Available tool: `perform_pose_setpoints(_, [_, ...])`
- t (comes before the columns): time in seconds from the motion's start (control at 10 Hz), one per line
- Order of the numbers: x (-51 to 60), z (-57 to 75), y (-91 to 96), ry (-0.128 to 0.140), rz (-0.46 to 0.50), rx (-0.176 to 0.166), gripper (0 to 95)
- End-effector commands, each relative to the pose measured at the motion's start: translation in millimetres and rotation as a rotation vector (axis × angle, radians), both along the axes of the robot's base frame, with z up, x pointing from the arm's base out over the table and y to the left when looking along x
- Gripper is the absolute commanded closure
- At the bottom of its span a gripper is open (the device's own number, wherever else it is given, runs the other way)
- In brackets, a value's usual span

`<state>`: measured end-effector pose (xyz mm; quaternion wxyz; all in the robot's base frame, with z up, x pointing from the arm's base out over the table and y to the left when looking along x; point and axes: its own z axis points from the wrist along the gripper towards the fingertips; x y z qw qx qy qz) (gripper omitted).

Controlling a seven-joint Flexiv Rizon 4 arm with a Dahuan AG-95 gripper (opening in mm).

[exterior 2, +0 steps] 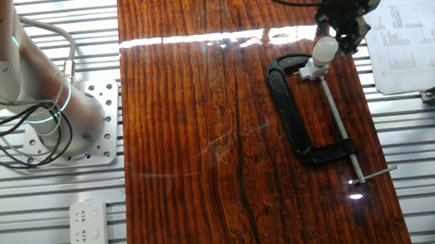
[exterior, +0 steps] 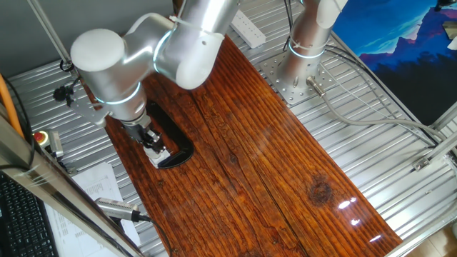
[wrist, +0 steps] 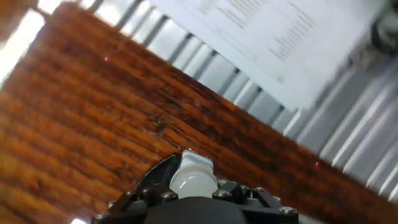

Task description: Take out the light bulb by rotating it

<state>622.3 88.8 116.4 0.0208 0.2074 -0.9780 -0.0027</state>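
Note:
The small white light bulb (exterior 2: 325,48) sits at the near end of a white socket block (exterior 2: 311,69). The block is held in a black C-clamp (exterior 2: 301,126) on the wooden board. My gripper (exterior 2: 342,34) is over the bulb with its dark fingers closed around it. In the hand view the bulb's rounded dome (wrist: 193,177) shows right between the finger parts, with the black clamp behind it. In the one fixed view my gripper (exterior: 148,135) is above the white block (exterior: 159,152), and the bulb itself is hidden. Whether the bulb's screw base is still in the socket cannot be seen.
The clamp's long screw rod (exterior 2: 341,131) runs toward the board's edge. Printed paper sheets (exterior 2: 404,38) lie beside the board. A silver cylindrical tool with a black cable (exterior: 118,208) lies nearby. A second arm's base (exterior 2: 53,120) and a power strip (exterior 2: 93,232) stand on the far side.

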Motion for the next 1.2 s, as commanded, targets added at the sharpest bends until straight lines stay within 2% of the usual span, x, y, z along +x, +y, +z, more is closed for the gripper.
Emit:
perform_pose_setpoints(0.1, [-3.0, -3.7, -1.6, 0.006, -0.132, 0.019, 38.0])
perform_pose_setpoints(0.6, [-3.8, -6.3, -0.8, 0.006, -0.146, 0.023, 38.0])
perform_pose_setpoints(0.7, [-3.9, -6.5, -0.2, 0.007, -0.153, 0.023, 57.0])
perform_pose_setpoints(1.1, [-4.4, -6.8, 0.4, 0.011, -0.154, 0.022, 57.0])
perform_pose_setpoints(1.2, [-4.4, -6.9, 0.4, 0.012, -0.146, 0.021, 76.0])
